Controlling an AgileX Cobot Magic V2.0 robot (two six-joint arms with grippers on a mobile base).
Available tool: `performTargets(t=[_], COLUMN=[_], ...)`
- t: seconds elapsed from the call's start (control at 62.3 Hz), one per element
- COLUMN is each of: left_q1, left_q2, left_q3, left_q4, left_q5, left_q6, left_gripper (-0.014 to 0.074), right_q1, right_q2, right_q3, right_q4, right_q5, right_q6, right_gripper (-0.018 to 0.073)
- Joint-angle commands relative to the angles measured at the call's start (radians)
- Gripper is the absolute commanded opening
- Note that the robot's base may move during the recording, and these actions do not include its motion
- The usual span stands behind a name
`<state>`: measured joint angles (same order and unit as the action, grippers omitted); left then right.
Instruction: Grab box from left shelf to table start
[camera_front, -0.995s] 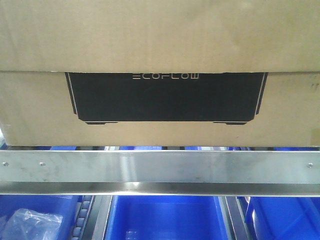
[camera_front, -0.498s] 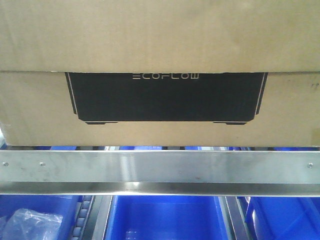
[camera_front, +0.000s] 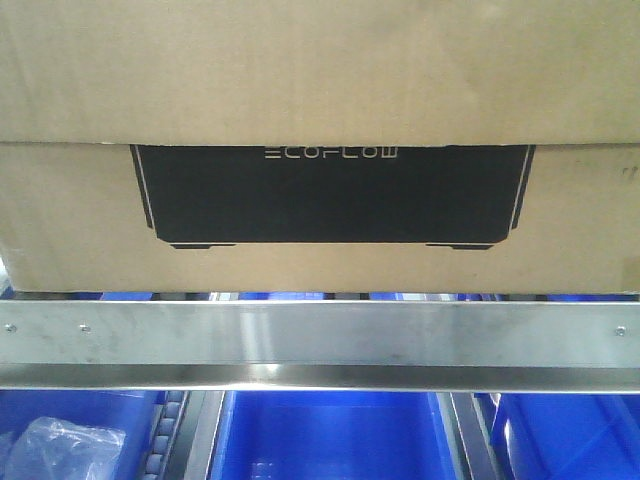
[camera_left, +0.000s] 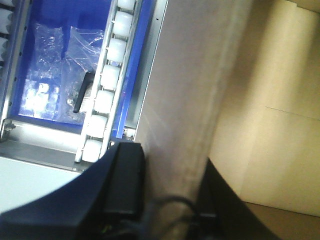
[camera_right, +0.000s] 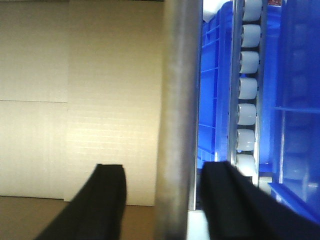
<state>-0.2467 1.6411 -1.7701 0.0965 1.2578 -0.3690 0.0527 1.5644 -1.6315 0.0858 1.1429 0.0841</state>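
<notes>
Because the box (camera_front: 320, 100) was far too wide for one end effector to span, each arm had taken a side wall instead. The right end effector (camera_right: 164, 167) stood spread, its black fingers (camera_right: 107, 200) astride the wall's top edge, with a gap showing on the inner side. The left end effector (camera_left: 170, 165) straddled the opposite wall, close against it; whether it pinched could not be told. The box sat on the left shelf (camera_front: 320, 335), above blue bins (camera_front: 330, 440). Judging by this, the lift was not begun. No tabletop showed.
</notes>
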Motion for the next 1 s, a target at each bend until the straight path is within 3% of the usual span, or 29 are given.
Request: performTargets(t=[0.0,0.193,0.979], left_q1=[0.003,0.003,0.003], left_q2=[-0.030,-0.030,-0.030], left_q3=[-0.029,-0.029,-0.029], left_q4=[0.006,0.006,0.006], left_q5=[-0.051,-0.051,-0.051], left_q6=[-0.063,-0.063,-0.063], left_gripper=[-0.0017,-0.0017,-0.0017], right_q1=[-0.003,-0.003,-0.003], right_q2=[-0.036,-0.036,-0.036], right_q3=[-0.039,-0.039,-0.037], right_q4=[-0.008,-0.008,-0.008], right_q5=[-0.036,-0.036,-0.056], right_q6=[0.004,0.004,0.004], right_gripper=[0.0284,0.0043,0.0054])
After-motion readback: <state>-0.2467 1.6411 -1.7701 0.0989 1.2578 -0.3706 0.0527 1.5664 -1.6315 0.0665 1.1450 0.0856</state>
